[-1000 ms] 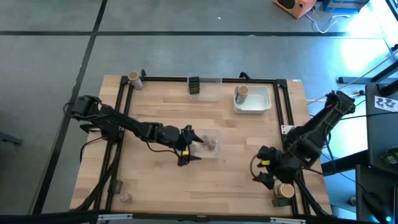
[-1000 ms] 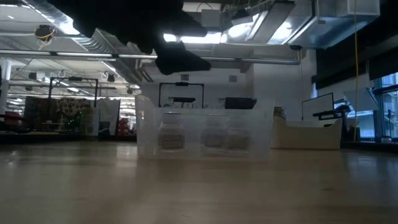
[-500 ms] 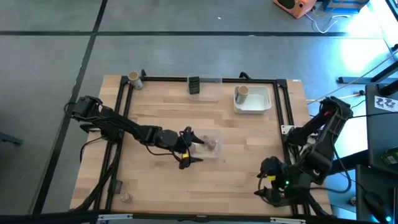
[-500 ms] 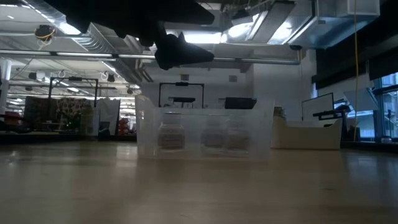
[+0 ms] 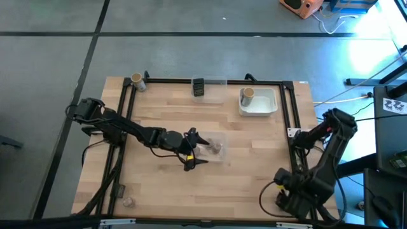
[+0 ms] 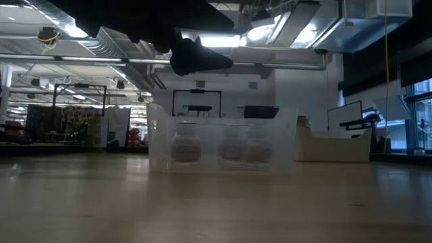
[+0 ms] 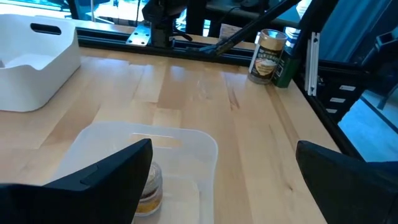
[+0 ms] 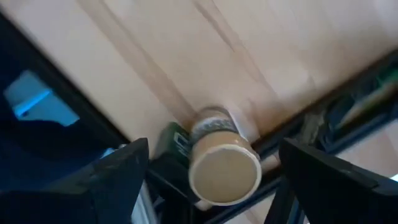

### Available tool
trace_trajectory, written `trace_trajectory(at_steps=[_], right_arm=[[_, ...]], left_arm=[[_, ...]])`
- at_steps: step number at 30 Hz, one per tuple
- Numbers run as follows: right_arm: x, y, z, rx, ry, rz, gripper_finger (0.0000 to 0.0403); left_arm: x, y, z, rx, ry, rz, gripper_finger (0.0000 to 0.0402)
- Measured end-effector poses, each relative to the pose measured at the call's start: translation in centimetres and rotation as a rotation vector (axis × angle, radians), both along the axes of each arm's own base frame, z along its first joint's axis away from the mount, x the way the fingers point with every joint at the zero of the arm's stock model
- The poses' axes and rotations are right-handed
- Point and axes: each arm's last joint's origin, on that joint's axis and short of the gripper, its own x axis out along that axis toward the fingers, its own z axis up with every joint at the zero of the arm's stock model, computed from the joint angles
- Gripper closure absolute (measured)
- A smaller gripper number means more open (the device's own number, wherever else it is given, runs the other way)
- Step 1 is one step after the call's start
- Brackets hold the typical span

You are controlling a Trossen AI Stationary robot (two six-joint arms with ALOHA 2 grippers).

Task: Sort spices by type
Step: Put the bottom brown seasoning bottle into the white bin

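The left pincer (image 5: pixel 194 150) hung over the middle of the worktop (image 5: pixel 241 146), its fingers spread wide and empty, just at the left edge of a clear bin (image 5: pixel 213 147) that already held small grey-brown jars (image 6: pixel 185 148). Through the left arm's own camera one of those jars (image 7: pixel 148 190) showed inside the bin, beside a finger.

The right pincer (image 8: pixel 211 168) was down at the near right corner, also spread and holding nothing, poised directly above a tan-topped jar (image 8: pixel 222 167) that stood against the black frame rail (image 8: pixel 292 140) with a green-labelled container (image 8: pixel 175 142) touching it. From overhead that arm (image 5: pixel 311 178) covered the jar entirely.

Other spices stood along the far edge: a tan-topped jar (image 5: pixel 137 80) at the left corner, a dark boxy one (image 5: pixel 198 87) in a second clear bin, and another tan-topped jar (image 5: pixel 247 95) in the white tray (image 5: pixel 267 105). A small jar (image 5: pixel 128 202) lay at the near left edge.

To my eye the step in hand was the right arm's pick at the corner. It would want to descend squarely, fingers either side of the lid, minding the rail and the neighbouring container, then close low on the body before lifting straight up. The white tray seemed the likely home for it.
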Motion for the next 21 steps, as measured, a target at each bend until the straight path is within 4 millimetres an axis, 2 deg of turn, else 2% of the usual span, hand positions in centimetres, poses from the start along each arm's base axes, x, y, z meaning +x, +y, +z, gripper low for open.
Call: trace_trajectory(at_steps=[4, 12, 21], right_arm=[[-1.1, 0.7, -1.3, -0.008, 0.041, -0.030, 0.0043], [-2.6, 1.1, -2.7, -0.029, 0.076, -0.083, 0.0043], [-2.8, 1.3, -5.0, 0.010, 0.102, -0.091, 0.0043]], left_arm=[[0.0, 0.1, 0.0, 0.002, -0.001, 0.003, 0.0023], [0.0, 0.1, 0.0, 0.000, -0.001, 0.004, 0.0023], [0.0, 0.1, 0.0, 0.000, -0.001, 0.004, 0.0023]])
